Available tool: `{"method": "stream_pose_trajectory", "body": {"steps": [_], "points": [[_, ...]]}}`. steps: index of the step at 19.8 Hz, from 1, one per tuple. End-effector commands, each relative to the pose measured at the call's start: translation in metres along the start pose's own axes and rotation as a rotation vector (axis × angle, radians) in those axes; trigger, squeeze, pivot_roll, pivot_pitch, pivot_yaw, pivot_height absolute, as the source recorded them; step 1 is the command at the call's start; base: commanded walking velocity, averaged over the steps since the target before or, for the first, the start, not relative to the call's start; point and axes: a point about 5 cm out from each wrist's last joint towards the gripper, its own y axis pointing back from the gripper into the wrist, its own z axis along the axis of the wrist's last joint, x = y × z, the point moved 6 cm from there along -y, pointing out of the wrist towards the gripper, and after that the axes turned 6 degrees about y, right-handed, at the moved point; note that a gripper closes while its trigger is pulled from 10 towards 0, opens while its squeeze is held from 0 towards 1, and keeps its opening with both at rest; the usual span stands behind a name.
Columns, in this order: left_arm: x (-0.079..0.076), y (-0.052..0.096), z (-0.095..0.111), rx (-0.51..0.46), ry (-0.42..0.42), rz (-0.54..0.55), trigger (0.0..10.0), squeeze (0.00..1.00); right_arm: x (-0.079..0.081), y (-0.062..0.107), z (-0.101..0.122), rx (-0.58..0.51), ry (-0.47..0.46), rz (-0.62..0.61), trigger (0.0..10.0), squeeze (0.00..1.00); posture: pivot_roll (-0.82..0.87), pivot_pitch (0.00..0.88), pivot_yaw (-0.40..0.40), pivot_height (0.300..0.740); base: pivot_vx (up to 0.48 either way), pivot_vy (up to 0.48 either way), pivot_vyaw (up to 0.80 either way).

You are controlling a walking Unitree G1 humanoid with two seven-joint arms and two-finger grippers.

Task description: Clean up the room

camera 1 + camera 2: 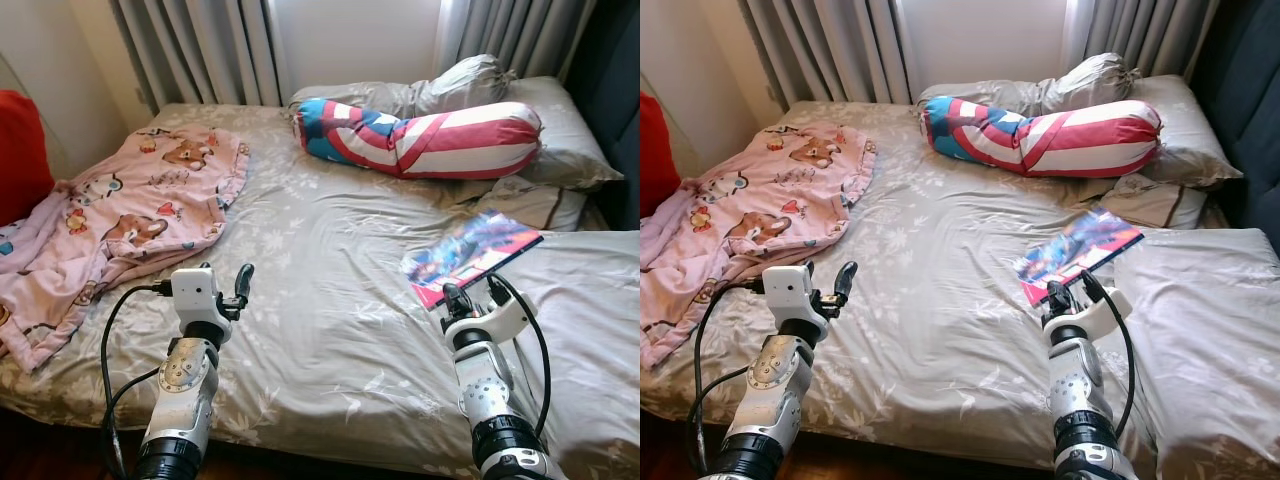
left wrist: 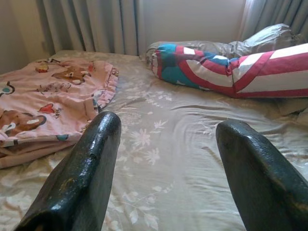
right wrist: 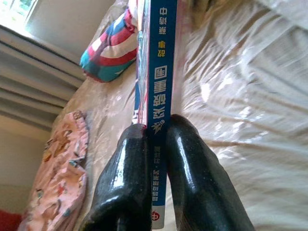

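Nearest my head camera, both silver arms reach out over the foot of the bed [image 1: 330,330]. On the right, the right gripper [image 3: 156,144] has its two black fingers closed on the blue spine of a book [image 1: 470,255], pinching it at the near edge; the rest of the glossy cover hangs in the air above the grey floral sheet. The left gripper [image 2: 168,168] hovers above bare sheet with its fingers wide apart and nothing between them, a little way from the crumpled pink blanket [image 1: 130,210] printed with bears.

I read the step as carrying this book, already clear of the bed. The hold looks narrow and sits at one end of the spine, so I judge the far pages will sag or fan open if I move it quickly. I would move slowly, keep the spine level, and watch the wrist picture for any slide between the pads before I turn away. A firmer squeeze may be worth it, since the cover looks slick.

Behind it a red, white and blue striped bolster [image 1: 430,135] lies across the head of the bed, well apart from the book, so it should not snag.
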Motion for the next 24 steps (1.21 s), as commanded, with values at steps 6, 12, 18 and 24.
{"method": "stream_pose_trajectory", "body": {"steps": [6,12,18,24], "points": [[0.0,-0.002,0.004,-0.004,-0.022,-0.012,10.0,0.0,0.01,-0.005,0.004,-0.005,0.046,0.028,10.0,0.0,-0.02,0.057,0.038,0.74,0.0,0.0,0.0],[0.0,0.0,0.003,-0.002,-0.025,-0.009,10.0,0.0,0.012,-0.006,0.0,0.008,0.069,0.031,10.0,0.0,-0.01,0.029,0.033,0.71,0.0,0.0,0.0],[-0.003,-0.001,0.002,0.0,-0.023,-0.022,10.0,0.0,0.011,-0.004,-0.005,0.013,0.097,0.026,10.0,0.0,-0.01,0.009,0.031,0.677,0.0,0.0,0.0],[-0.002,-0.001,0.001,0.002,-0.021,-0.017,10.0,0.0,0.02,-0.005,-0.002,-0.005,0.097,0.067,10.0,0.0,-0.02,0.02,0.032,0.642,0.0,0.0,0.0]]}}
